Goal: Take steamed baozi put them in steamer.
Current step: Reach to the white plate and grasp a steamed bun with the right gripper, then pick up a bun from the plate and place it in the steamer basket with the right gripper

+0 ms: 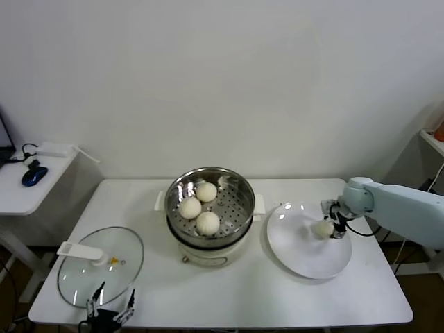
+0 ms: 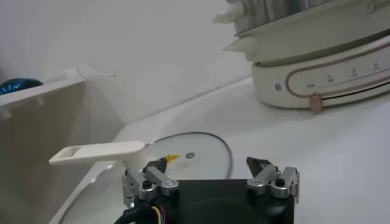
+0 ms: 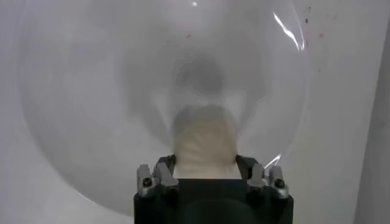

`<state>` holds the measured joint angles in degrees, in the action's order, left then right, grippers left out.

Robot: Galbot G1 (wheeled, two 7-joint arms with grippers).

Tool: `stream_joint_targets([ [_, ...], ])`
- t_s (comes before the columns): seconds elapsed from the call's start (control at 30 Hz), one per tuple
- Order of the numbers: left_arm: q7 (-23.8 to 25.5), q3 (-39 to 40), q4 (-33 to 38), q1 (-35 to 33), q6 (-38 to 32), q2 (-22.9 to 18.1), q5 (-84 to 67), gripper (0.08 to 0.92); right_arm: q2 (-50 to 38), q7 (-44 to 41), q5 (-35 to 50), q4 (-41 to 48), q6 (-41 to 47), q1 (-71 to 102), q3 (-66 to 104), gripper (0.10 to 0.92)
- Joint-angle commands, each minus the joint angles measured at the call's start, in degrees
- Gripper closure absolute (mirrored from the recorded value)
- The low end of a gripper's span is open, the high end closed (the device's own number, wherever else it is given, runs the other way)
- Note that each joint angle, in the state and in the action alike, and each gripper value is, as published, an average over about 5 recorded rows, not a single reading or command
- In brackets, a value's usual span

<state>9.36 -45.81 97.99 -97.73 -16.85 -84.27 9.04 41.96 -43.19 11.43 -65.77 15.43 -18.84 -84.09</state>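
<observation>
Three cream-white baozi point(image 1: 206, 191) lie in the shiny steel steamer point(image 1: 239, 182) on its cream pot base at the table's middle. Another baozi point(image 1: 323, 227) point(image 3: 204, 143) rests on the white plate point(image 1: 305, 257) point(image 3: 91, 91) at the right. My right gripper point(image 1: 331, 225) point(image 3: 205, 165) reaches in from the right, and its fingers press against both sides of that baozi, low over the plate. My left gripper point(image 1: 111, 302) point(image 2: 210, 165) is parked open at the table's front left edge with nothing between its fingers.
A round glass lid point(image 1: 104, 260) point(image 2: 195, 152) with a white handle point(image 1: 80, 251) lies flat at the front left, just ahead of my left gripper. A side table point(image 1: 28, 187) with a blue mouse stands off to the left. A shelf edge shows at the far right.
</observation>
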Motion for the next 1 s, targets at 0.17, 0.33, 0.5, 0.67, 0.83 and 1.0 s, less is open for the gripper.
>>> stream_joint_targets([
  [0.17, -0.2, -0.2, 0.4, 0.0, -0.1, -0.1, -0.1, 0.177, -0.2, -0.5, 6.6, -2.4, 1.9, -5.0, -4.0, 0.374],
  [0.33, -0.3, -0.2, 0.4, -0.3, -0.4, 0.0, -0.2, 0.177, -0.1, -1.0, 17.4, -7.8, 3.7, -18.4, -15.1, 0.393],
  [0.5, -0.3, -0.2, 0.5, -0.3, -0.5, 0.2, -0.3, 0.177, 2.4, -2.1, 27.4, -14.9, 4.9, -35.1, -26.0, 0.397],
  [0.67, -0.3, 0.3, 0.9, -0.3, -0.7, 0.4, -0.4, 0.177, 6.8, -2.2, 38.7, -24.2, 8.1, -49.0, -31.1, 0.395],
  [0.83, -0.2, 0.6, 1.6, -0.2, -0.5, 0.9, -0.5, 0.177, 11.9, -0.2, 46.7, -25.7, 11.8, -51.3, -26.7, 0.379],
  [1.0, -0.1, 0.4, 2.2, 0.0, 0.1, 1.3, -1.0, 0.177, 18.2, 1.8, 50.8, -23.1, 14.5, -48.6, -20.8, 0.350],
])
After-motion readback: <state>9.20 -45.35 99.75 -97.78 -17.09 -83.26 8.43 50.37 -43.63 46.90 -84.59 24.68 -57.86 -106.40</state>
